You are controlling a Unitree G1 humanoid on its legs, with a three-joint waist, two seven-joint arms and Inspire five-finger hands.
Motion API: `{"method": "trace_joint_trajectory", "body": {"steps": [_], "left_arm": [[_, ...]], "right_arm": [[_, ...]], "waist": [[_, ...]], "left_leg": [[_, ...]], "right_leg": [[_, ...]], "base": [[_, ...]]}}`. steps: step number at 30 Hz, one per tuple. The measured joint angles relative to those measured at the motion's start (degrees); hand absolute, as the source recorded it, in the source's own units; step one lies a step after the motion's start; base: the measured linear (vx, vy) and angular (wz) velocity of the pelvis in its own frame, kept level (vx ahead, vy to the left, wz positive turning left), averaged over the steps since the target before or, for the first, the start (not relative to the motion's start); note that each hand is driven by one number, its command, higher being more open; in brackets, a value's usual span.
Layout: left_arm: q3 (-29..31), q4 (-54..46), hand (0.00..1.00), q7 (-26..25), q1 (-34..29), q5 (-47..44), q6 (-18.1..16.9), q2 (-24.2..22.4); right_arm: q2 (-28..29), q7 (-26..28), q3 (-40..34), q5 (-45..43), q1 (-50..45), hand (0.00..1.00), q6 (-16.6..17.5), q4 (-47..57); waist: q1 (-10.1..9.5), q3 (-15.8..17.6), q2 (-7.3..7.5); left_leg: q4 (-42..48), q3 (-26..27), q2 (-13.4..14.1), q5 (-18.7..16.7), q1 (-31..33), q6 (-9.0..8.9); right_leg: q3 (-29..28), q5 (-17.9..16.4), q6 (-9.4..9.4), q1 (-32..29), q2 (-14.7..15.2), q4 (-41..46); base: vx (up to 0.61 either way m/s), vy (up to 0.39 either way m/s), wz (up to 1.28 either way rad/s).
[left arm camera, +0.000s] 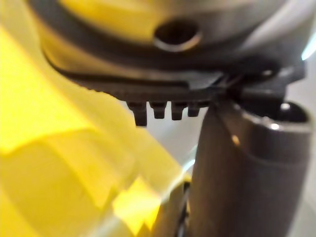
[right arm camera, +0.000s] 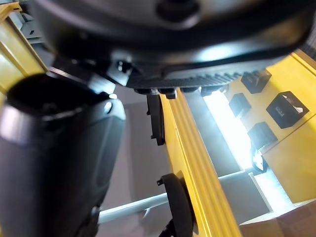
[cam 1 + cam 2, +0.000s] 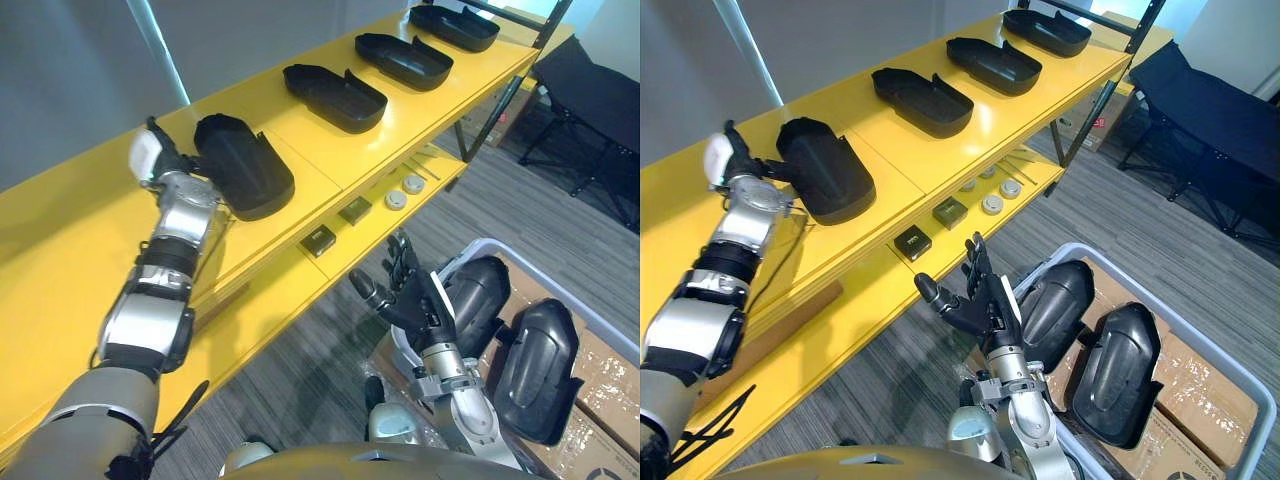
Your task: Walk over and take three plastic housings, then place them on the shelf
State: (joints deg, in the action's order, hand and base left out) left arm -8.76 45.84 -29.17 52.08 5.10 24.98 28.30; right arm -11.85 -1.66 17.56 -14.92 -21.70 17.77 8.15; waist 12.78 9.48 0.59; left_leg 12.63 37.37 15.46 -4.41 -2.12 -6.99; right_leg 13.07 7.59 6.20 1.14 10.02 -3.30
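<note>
Housings: nearest housing (image 3: 245, 165) is lying on the yellow shelf (image 3: 90, 215), in line with three more housings (image 3: 335, 97) further along. My left hand (image 3: 165, 165) is open at its near end, probably seating it in the row. Right hand (image 3: 410, 295) is hanging, fingers spread and empty, beside the bin (image 3: 1200, 348), likely readying for the two housings (image 3: 535, 365) lying inside.
</note>
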Motion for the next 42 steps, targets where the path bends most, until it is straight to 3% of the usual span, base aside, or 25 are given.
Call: {"method": "trace_joint_trajectory", "body": {"steps": [2,6,12,13,15,16,18,19,20,22,24,25,27,30,37,42], "left_arm": [[-0.6,-1.4,1.00,-0.8,0.0,-0.2,-0.2,1.1],[-1.1,-7.5,1.00,-5.7,0.0,-5.6,-5.3,2.4],[-1.6,-21.5,1.00,-11.0,0.0,-13.8,-18.2,2.4],[-1.6,-22.7,1.00,-11.3,0.0,-14.0,-19.4,2.4],[-0.9,-28.3,1.00,-11.2,-1.1,-18.4,-26.2,2.4],[-0.5,-30.2,1.00,-10.4,-1.7,-20.3,-27.7,2.4],[1.6,-40.1,1.00,-6.8,-8.4,-26.9,-32.8,2.1],[2.1,-42.8,1.00,-6.0,-10.7,-28.2,-33.8,1.7],[3.7,-50.5,1.00,-4.2,-18.5,-30.2,-35.4,-0.1],[5.0,-54.6,1.00,-2.9,-24.0,-30.3,-36.3,-2.0],[8.2,-60.0,1.00,0.2,-35.9,-30.3,-37.2,-7.0],[8.9,-61.1,1.00,0.8,-38.8,-30.3,-37.4,-8.2],[10.3,-63.1,1.00,2.1,-49.0,-30.1,-37.5,-12.2],[11.1,-63.6,1.00,4.7,-57.1,-29.9,-37.6,-15.3],[9.3,-65.9,1.00,18.0,-66.4,-31.8,-37.6,-18.8],[8.4,-65.9,1.00,24.7,-70.4,-36.7,-37.5,-19.6]], "right_arm": [[-0.3,0.2,0.0,0.0,0.0,1.00,0.1,-1.1],[-0.8,1.8,0.2,0.0,-0.1,1.00,0.6,-1.9],[-0.8,4.2,2.2,0.0,0.4,1.00,2.8,-1.8],[-0.8,4.5,2.4,0.0,0.4,1.00,3.0,-1.8],[-1.0,5.6,3.0,0.1,1.9,1.00,3.0,-1.8],[-1.2,5.7,3.2,0.2,2.7,1.00,3.0,-1.8],[-1.8,5.9,3.4,1.0,6.4,1.00,3.0,-1.7],[-1.9,5.8,3.3,1.0,7.5,1.00,3.0,-1.7],[-2.0,5.8,2.9,-0.1,10.8,1.00,3.0,-1.6],[-1.9,6.1,2.4,-0.7,13.0,1.00,3.0,-1.5],[-1.9,7.1,1.3,-1.3,16.6,1.00,2.8,-1.2],[-1.9,7.5,1.0,-1.3,17.4,1.00,2.7,-1.1],[-1.9,8.9,0.7,-2.6,20.4,1.00,1.3,-1.2],[-1.9,10.4,1.0,-3.5,23.9,1.00,1.0,-1.2],[0.6,11.0,5.2,-4.8,36.6,1.00,-2.8,-12.0],[3.2,6.0,6.7,-4.6,41.7,1.00,-4.9,-23.8]], "waist": [[-0.26,-0.5,-0.29],[-0.46,-0.9,-0.45],[-0.72,-2.4,-0.73],[-0.79,-2.7,-0.88],[-1.15,-3.8,-1.48],[-1.48,-3.8,-1.57],[-2.24,-4.8,-2.15],[-2.58,-5.0,-2.30],[-3.62,-5.7,-2.84],[-4.46,-5.8,-3.06],[-6.16,-5.9,-3.13],[-6.74,-6.0,-3.07],[-9.07,-6.4,-2.39],[-11.54,-6.8,-1.55],[-14.97,-7.0,-1.25],[-17.48,-6.9,-1.54]], "left_leg": [[0.0,-0.1,-0.1,0.0,0.1,0.04],[-1.2,-0.9,-0.9,0.8,0.0,0.31],[-3.9,-2.0,-2.1,2.3,-0.4,0.44],[-4.2,-2.2,-2.2,2.5,-0.4,0.44],[-6.4,-2.9,-2.9,3.9,-0.8,0.50],[-7.1,-2.9,-3.1,4.3,-1.3,0.51],[-9.6,-3.4,-3.5,5.5,-2.2,0.41],[-10.3,-3.5,-3.7,5.9,-2.5,0.38],[-12.0,-4.4,-4.2,7.0,-2.8,0.37],[-13.3,-5.1,-4.5,7.9,-3.2,0.59],[-15.6,-7.1,-4.9,9.5,-3.4,0.79],[-16.1,-7.5,-5.0,9.8,-3.3,0.69],[-17.4,-9.4,-4.9,11.3,-3.0,0.60],[-17.4,-11.9,-4.9,12.0,-2.4,0.42],[-17.7,-15.4,-5.2,12.8,-1.9,0.92],[-17.7,-17.7,-5.0,13.8,-0.3,0.67]], "right_leg": [[0.1,0.0,0.00,0.0,0.1,0.0],[1.2,0.0,0.01,0.3,0.5,0.2],[2.8,0.0,-0.05,1.0,0.9,0.2],[3.0,0.0,-0.08,1.0,0.9,0.2],[4.0,-0.1,-0.17,1.1,1.0,0.2],[4.0,-0.1,-0.18,1.2,1.0,0.2],[5.0,-0.3,-0.35,1.8,0.8,0.2],[5.2,-0.4,-0.39,2.1,0.8,0.2],[6.2,-0.4,-0.42,2.3,0.8,0.1],[7.0,-0.5,-0.44,2.6,0.8,0.1],[9.2,-0.9,-0.45,3.4,0.7,0.1],[9.7,-1.0,-0.52,3.4,0.6,0.1],[11.8,-1.3,-0.66,4.1,0.3,0.1],[14.0,-1.5,-0.67,5.1,0.2,0.0],[17.6,-2.4,-0.56,7.1,0.4,-0.2],[19.8,-2.4,-0.55,7.2,-0.2,-0.8]], "base": [[-0.01,-0.006,0.02],[-0.01,-0.008,0.12],[-0.01,-0.012,0.12],[-0.01,-0.018,0.11],[-0.01,-0.022,0.14],[-0.01,-0.021,0.13],[-0.02,-0.023,0.13],[-0.04,-0.023,0.25],[-0.04,-0.011,0.24],[-0.04,-0.012,0.27],[-0.04,-0.013,0.43],[-0.03,-0.010,0.40],[-0.02,-0.013,0.41],[-0.01,-0.008,0.43],[-0.01,0.012,0.26],[0.01,0.001,0.23]]}}
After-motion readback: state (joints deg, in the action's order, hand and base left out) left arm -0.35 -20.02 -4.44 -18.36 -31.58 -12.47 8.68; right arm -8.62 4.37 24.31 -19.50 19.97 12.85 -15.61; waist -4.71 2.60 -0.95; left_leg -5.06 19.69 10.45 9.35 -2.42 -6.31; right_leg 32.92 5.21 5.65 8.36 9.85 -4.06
